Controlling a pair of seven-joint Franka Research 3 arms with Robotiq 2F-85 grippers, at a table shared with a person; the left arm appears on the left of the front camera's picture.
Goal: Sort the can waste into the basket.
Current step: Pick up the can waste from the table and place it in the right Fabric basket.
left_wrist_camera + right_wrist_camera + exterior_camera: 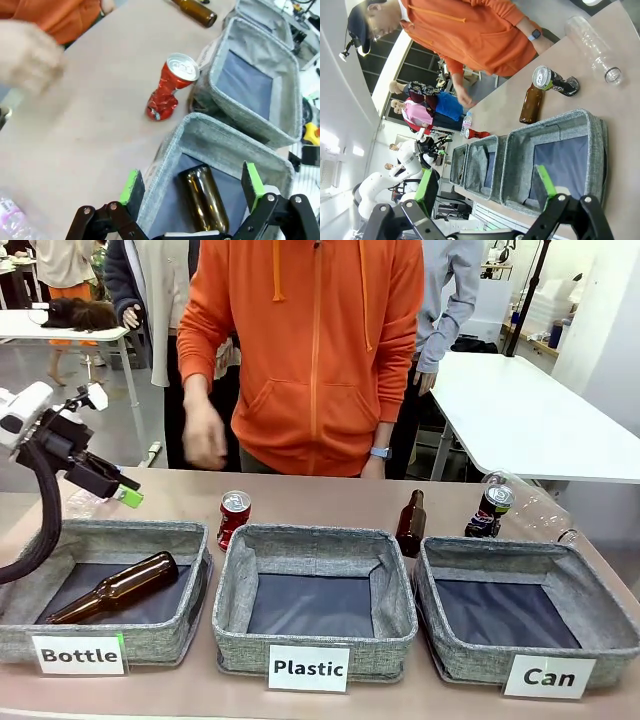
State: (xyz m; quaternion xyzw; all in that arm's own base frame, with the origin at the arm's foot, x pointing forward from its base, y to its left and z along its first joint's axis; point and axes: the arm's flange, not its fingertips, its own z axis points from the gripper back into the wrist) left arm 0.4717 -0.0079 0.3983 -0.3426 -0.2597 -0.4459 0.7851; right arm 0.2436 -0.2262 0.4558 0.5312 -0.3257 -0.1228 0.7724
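**Near row.** The "Can" basket (455,655) stands at the right end, its dark lining bare. The left gripper (191,185) hovers over the "Bottle" basket (165,640) with fingers apart. The right gripper (485,185) also has its fingers apart and holds nothing.

**Behind the baskets.** The red dented can (233,518) stands upright. The dark can (492,510), also upright, stands just beyond the "Can" basket.

**Handling.** Both cans are probably light, thin-walled and easily crushed. Grip gently across the mid-body. The dark can may tip over.
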